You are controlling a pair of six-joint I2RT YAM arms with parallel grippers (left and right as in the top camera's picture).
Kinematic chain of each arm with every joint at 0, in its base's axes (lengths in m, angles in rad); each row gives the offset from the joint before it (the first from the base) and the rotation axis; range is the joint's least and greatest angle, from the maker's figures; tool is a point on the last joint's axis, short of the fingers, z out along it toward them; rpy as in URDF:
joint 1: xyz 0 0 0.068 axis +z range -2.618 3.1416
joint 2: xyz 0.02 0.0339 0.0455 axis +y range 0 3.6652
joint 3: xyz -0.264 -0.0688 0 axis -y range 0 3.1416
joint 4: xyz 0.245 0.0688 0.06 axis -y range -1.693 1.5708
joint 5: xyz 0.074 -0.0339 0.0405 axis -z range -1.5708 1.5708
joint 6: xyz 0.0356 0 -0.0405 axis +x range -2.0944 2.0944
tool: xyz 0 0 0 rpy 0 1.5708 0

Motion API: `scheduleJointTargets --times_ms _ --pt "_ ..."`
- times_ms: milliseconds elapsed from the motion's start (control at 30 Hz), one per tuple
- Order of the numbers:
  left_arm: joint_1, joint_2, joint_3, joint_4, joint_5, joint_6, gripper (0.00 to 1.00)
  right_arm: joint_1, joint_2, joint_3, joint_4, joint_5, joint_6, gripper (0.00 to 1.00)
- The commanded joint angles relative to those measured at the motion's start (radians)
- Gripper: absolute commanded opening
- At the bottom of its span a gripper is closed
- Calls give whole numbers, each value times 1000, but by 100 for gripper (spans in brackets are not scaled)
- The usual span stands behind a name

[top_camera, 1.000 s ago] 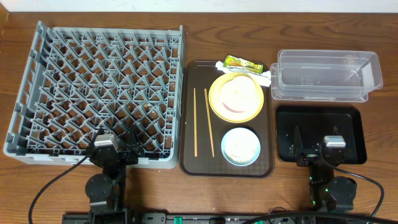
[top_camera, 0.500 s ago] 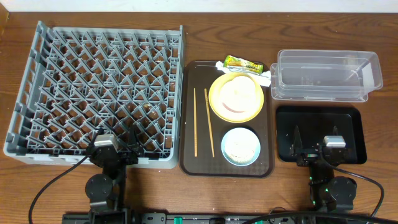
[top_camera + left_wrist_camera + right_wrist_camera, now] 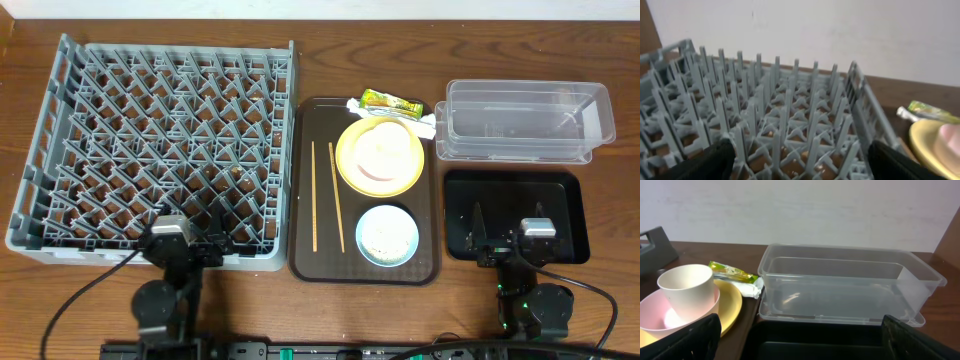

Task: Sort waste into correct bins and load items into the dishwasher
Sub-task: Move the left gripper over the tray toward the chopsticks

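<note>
- left gripper (image 3: 188,226) sits at the near edge of the grey dish rack (image 3: 160,140), holding nothing; in the left wrist view its black fingers (image 3: 705,162) are at the two bottom corners, wide apart
- right gripper (image 3: 508,226) sits over the near edge of the black bin (image 3: 510,195), holding nothing; fingers (image 3: 685,340) spread to both bottom corners
- rack is on the left of the wooden table (image 3: 600,300), no dishes in it
- brown tray (image 3: 302,180) is between the rack and the bins, just beside the rack's right side
- two chopsticks (image 3: 314,195) lie lengthwise on the left part of the tray, side by side, slightly apart
- yellow plate (image 3: 342,160) on the far right part of the tray, pink bowl (image 3: 655,325) on it, white cup (image 3: 686,292) upright in the bowl
- blue bowl (image 3: 359,238) on the near right part of the tray, something white inside, cannot tell what
- green wrapper (image 3: 390,101) at the tray's far edge, touching the plate rim, white wrapper (image 3: 426,128) beside it
- clear plastic bin (image 3: 520,120) at far right, just behind the black bin, nothing in it
</note>
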Motion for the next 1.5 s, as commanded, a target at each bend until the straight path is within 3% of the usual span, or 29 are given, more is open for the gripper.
scheduleJointTargets --times_ms 0,200,467,533,567,700,767,833,867,967,1100,1267,1467 --pt "-3 69 220 -52 27 -8 88 -1 -5 -2 -4 -4 9 99" --pt "-3 378 635 -309 50 -3 88 -1 -5 -2 -4 -4 9 99" --pt "-3 1033 1353 -988 128 -4 88 -1 -5 -2 -4 -4 9 99" --pt "-3 1197 1493 -1034 138 -24 88 -1 -5 -2 -4 -4 9 99" --pt "-3 1277 1538 -1046 230 -87 88 -1 -5 -2 -4 -4 9 99" --pt "-3 1371 1541 -1049 450 -108 85 -1 -5 -2 -4 -5 9 99" --pt "-13 1407 1540 -1080 471 -159 63 -1 -5 -2 -4 -4 9 99" --pt "-36 1431 1539 -1112 417 -183 51 -1 -5 -2 -4 -4 9 99" --pt "-77 1444 1531 -1139 317 -216 47 -1 -5 -2 -4 -4 9 99" --pt "-246 1448 1445 -1135 84 -308 50 -1 -5 -2 -4 -4 9 99" --pt "-384 1458 1346 -1058 -59 -393 52 -1 -5 -2 -4 -4 9 99" --pt "-502 1479 1197 -866 -87 -420 52 -1 -5 -1 -4 -4 9 99" --pt "-554 1518 1126 -727 -87 -419 49 -1 -5 -2 -4 -4 9 99"
